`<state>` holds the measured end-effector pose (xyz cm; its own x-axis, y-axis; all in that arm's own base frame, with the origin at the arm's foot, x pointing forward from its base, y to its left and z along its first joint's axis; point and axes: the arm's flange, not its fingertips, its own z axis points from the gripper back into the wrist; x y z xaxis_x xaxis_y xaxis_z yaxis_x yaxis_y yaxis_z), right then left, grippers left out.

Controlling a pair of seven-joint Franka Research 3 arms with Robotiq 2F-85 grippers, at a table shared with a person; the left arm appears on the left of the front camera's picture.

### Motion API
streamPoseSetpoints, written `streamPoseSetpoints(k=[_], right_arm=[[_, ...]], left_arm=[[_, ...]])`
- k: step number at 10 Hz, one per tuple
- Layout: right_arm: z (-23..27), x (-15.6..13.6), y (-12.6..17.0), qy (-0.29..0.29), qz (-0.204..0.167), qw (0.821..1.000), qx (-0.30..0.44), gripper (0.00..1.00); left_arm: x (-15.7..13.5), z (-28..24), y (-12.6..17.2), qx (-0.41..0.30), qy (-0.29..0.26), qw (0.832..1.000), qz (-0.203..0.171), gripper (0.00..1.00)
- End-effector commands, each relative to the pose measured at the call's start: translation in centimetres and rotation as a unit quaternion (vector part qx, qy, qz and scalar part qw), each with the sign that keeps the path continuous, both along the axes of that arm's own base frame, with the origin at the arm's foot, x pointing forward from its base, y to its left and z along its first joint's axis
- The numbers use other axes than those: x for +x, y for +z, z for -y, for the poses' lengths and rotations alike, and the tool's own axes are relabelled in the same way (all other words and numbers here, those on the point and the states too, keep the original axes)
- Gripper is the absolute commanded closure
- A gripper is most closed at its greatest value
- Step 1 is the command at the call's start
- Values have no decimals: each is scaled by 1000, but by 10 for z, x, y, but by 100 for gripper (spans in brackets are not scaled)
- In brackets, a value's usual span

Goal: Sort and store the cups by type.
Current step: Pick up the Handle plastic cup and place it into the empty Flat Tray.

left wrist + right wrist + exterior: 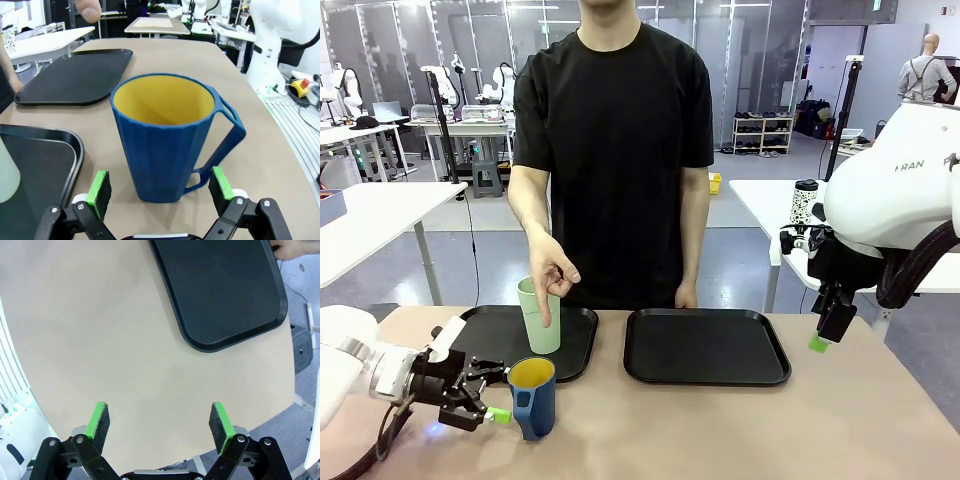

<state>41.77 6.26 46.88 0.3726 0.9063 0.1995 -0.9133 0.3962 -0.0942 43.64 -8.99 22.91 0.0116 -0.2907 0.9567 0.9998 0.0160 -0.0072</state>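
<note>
A dark blue handled mug (532,396) with a yellow inside stands upright on the table, in front of the left black tray (575,345). My left gripper (490,395) is open, level with the mug and just left of it; in the left wrist view the mug (167,140) stands between and just beyond the green pads (100,187), its handle toward the right pad. A tall pale green tumbler (540,316) stands on the left tray with the person's hand (552,270) in front of it, a finger pointing down. My right gripper (825,335) hangs open above the table's right side, nothing between its pads (99,420).
A second black tray (706,346) lies at centre right with nothing on it, also seen from the right wrist (220,290). A white speckled travel tumbler (804,202) stands on another table behind my right arm. The person stands at the far edge.
</note>
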Motion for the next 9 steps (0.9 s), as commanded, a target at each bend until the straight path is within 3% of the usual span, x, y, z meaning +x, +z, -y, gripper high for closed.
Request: streamPoseSetpoints(k=[1, 9], right_arm=[[0, 0, 1, -3, -1, 1000, 2, 0], [0, 0, 1, -3, -1, 1000, 2, 0]], left_arm=[[2, 8, -11, 0, 3, 1000, 22, 0], [9, 32, -22, -16, -16, 1000, 13, 0]])
